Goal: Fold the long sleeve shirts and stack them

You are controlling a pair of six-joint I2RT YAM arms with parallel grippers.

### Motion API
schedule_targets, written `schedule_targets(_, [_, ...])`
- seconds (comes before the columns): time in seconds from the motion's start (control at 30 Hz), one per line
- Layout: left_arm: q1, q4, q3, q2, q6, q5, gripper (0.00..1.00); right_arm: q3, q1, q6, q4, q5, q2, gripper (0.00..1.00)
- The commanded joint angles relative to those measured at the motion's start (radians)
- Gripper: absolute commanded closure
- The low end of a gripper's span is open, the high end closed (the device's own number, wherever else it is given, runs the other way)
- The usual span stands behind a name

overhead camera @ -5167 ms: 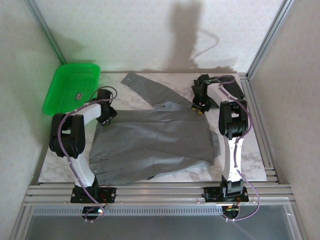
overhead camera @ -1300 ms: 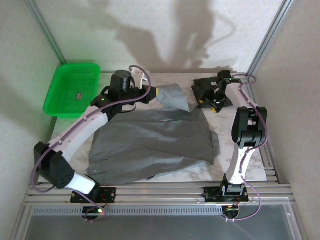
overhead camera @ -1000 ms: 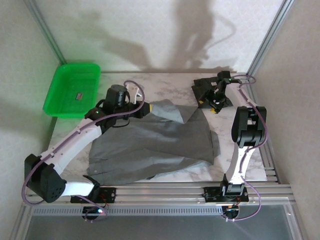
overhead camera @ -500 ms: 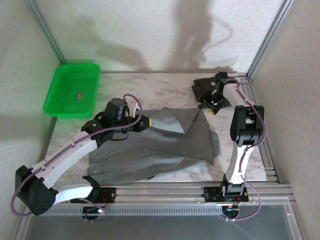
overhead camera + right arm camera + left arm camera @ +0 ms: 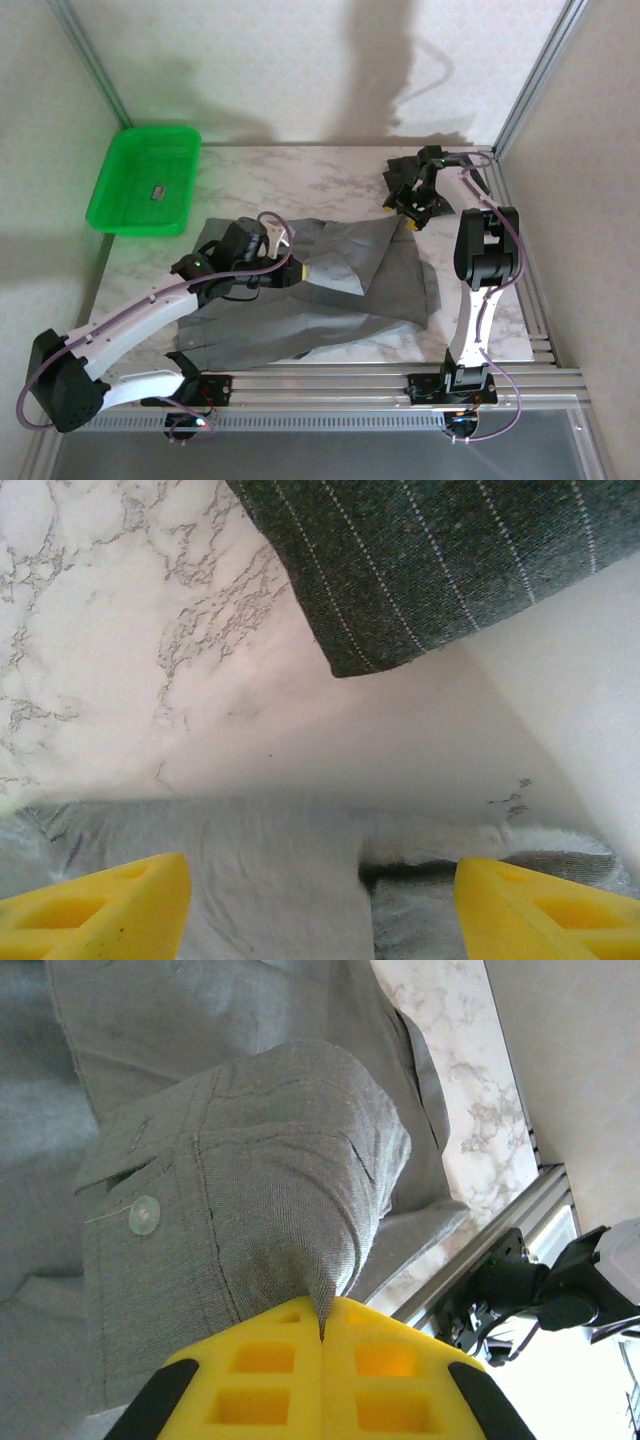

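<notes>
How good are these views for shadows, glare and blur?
Top external: broad soft shadows on the back wall, table evenly lit, dark shirt short on detail. Left wrist: grey shirt sharp down to its button, lower right corner blown out white. Right wrist: dark shirt's stripes crisp, shadow across the table, cloth at the bottom edge blurred.

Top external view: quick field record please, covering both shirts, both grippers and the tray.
shirt A: plain medium grey cloth button-up shirt, spread on white marble table, one sleeve held over its body
shirt B: dark charcoal pinstriped cloth shirt, bunched, far right
left gripper: shut on grey shirt's buttoned cuff
right gripper: open, empty, by dark shirt
tray: green plastic tray, far left
</notes>
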Motion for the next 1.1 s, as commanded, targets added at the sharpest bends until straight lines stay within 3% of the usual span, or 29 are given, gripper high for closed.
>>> schedule_targets(0.0, [-0.03,0.029,-0.013,0.001,-0.016,0.023,0.95,0.045,0.013,-0.026,-0.042,-0.026,0.032,0.3])
schedule_targets(0.2, [-0.042,0.048,0.0,0.06,0.022,0.028,0.88,0.066,0.034,-0.041,-0.063,-0.021,0.069,0.3])
schedule_targets(0.3, [-0.042,0.039,0.005,0.072,0.026,0.029,0.58,0.066,0.038,-0.042,-0.06,-0.019,0.081,0.3])
schedule_targets(0.4, [-0.042,-0.001,-0.017,0.061,0.035,0.015,0.39,0.077,0.038,-0.046,-0.058,-0.017,0.09,0.3])
schedule_targets(0.43, [-0.038,-0.022,-0.018,0.05,0.041,-0.007,0.31,0.082,0.037,-0.047,-0.045,-0.031,0.09,0.3])
schedule_targets(0.5, [-0.02,-0.057,-0.002,0.026,0.048,-0.067,0.05,0.109,0.037,-0.051,-0.035,-0.061,0.1,0.3])
schedule_targets(0.53, [0.004,-0.069,0.014,0.019,0.042,-0.093,0.01,0.13,0.037,-0.053,-0.046,-0.058,0.108,0.31])
schedule_targets(0.7, [0.13,-0.061,0.114,0.066,0.004,-0.082,0.0,0.192,0.034,-0.032,-0.065,-0.022,0.165,0.32])
schedule_targets(0.87, [0.148,-0.038,0.238,0.138,0.001,-0.091,0.0,0.245,0.027,-0.015,-0.06,0.013,0.225,0.32])
schedule_targets(1.07, [0.151,0.001,0.208,0.196,-0.027,-0.025,0.04,0.265,0.015,-0.011,-0.051,0.037,0.293,0.32])
